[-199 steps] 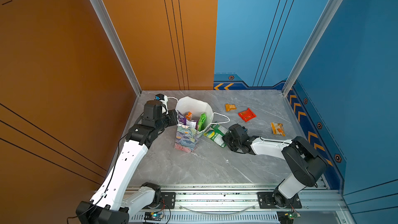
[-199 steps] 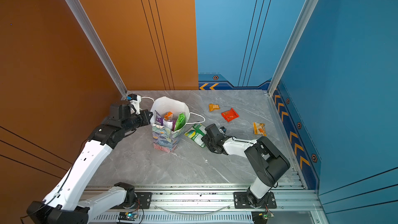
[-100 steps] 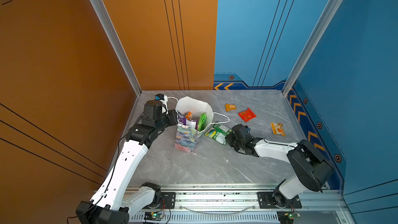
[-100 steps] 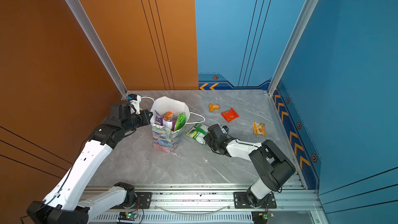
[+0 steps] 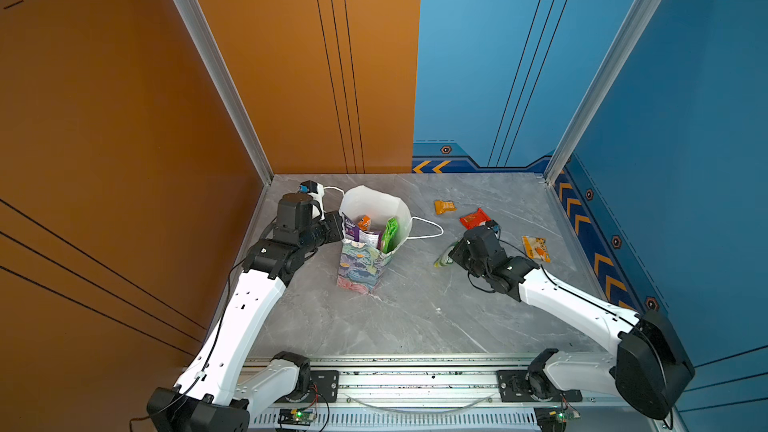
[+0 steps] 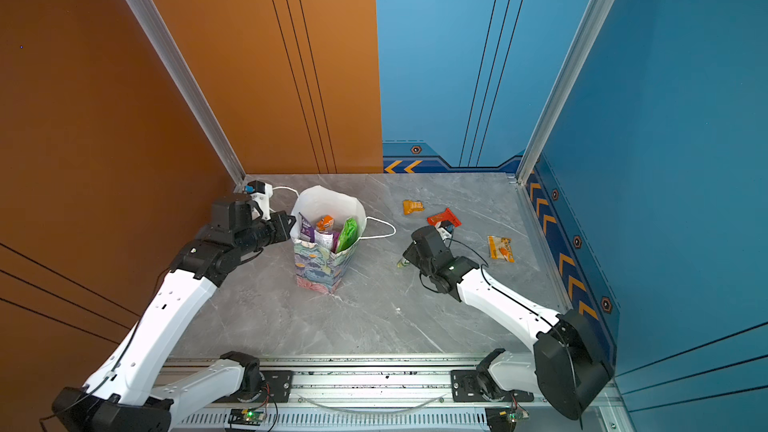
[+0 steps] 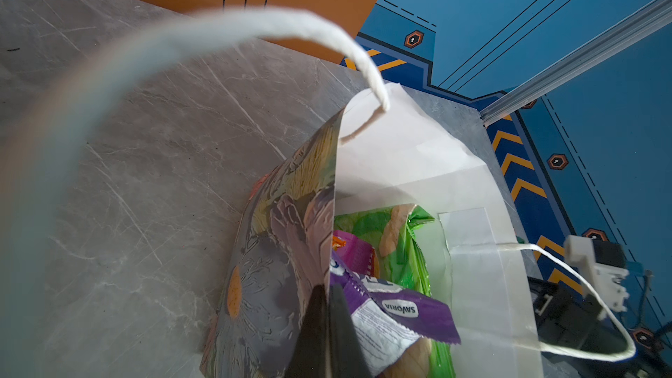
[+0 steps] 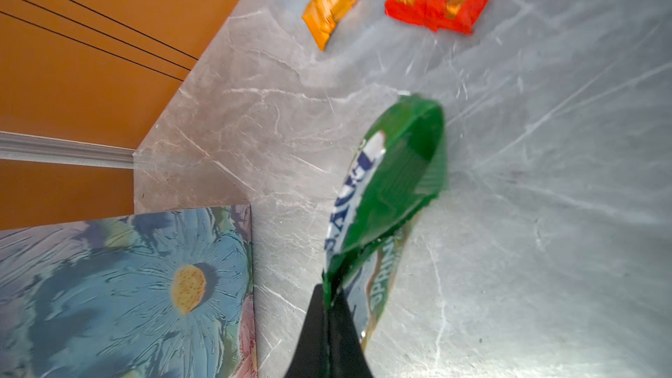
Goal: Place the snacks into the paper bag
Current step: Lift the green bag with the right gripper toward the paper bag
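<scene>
Right gripper [image 8: 329, 307] sits nearest on the right side of the grey table [image 5: 415, 317], its jaws pressed together on one end of a green packet [image 8: 396, 176]. That packet sticks out from the fingertips toward the bag. In both top views only a small strip of it shows beside the gripper [image 5: 451, 253] [image 6: 405, 259], and I cannot tell whether its free end touches the table.

To the left, well apart from it, the paper bag [image 5: 361, 268] [image 6: 320, 268] stands upright with its mouth open. Left gripper [image 7: 327, 303] is clamped on the bag's rim at the side facing the orange wall [image 5: 166, 118], one finger inside and one outside.

Inside the bag are a purple packet [image 7: 411, 310], a magenta packet [image 7: 354, 252], a second green packet [image 5: 390, 234] standing on edge, and a small orange packet [image 6: 325, 223]. One white cord handle [image 5: 428, 228] sticks out above the table on the bag's right.

Farther back three snacks lie loose on the table: a yellow packet [image 5: 536, 248] near the blue wall [image 5: 665, 160], a red packet [image 5: 473, 218] just behind the right wrist, and farthest an orange packet [image 5: 444, 206].
</scene>
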Motion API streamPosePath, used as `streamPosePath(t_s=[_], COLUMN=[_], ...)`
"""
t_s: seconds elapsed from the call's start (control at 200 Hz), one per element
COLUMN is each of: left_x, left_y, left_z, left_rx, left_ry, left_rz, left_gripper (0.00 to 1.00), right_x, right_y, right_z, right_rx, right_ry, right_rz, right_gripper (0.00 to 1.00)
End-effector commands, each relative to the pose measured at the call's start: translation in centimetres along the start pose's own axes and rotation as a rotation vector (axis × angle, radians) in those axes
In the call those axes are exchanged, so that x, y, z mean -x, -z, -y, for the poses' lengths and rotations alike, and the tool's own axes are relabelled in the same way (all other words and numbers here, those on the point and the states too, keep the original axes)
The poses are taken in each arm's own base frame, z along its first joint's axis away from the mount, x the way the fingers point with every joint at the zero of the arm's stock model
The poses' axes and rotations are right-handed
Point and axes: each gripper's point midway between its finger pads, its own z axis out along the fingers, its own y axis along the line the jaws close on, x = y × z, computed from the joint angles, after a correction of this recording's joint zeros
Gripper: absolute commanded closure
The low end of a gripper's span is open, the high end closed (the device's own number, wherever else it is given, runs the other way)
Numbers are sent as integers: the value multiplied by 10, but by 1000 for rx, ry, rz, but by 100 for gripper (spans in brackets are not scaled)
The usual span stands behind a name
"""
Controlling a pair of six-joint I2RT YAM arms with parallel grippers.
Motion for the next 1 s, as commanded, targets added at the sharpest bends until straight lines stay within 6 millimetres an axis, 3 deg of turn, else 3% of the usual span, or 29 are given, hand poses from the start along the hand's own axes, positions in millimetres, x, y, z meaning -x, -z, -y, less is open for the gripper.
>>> streamPosePath(t_s=[0.0, 0.295, 0.646, 0.876, 0.996], left_x=[22, 23, 21, 22, 21], left_y=[6, 5, 2, 4, 4], left_z=[12, 10, 13, 16, 19], left_rx=[-48, -42, -62, -72, -90], left_ry=[-13, -14, -11, -12, -14], left_rz=[67, 67, 51, 52, 47], left_gripper=[100, 100, 100, 100, 100], right_x=[30, 61, 108, 115, 98], right_y=[28, 69, 147, 175, 185], right_z=[-14, -56, -117, -159, -188], right_rx=[-43, 10, 100, 214, 306], right_ry=[191, 331, 502, 568, 623], right_rz=[67, 94, 217, 260, 230], right_gripper=[100, 100, 100, 100, 100])
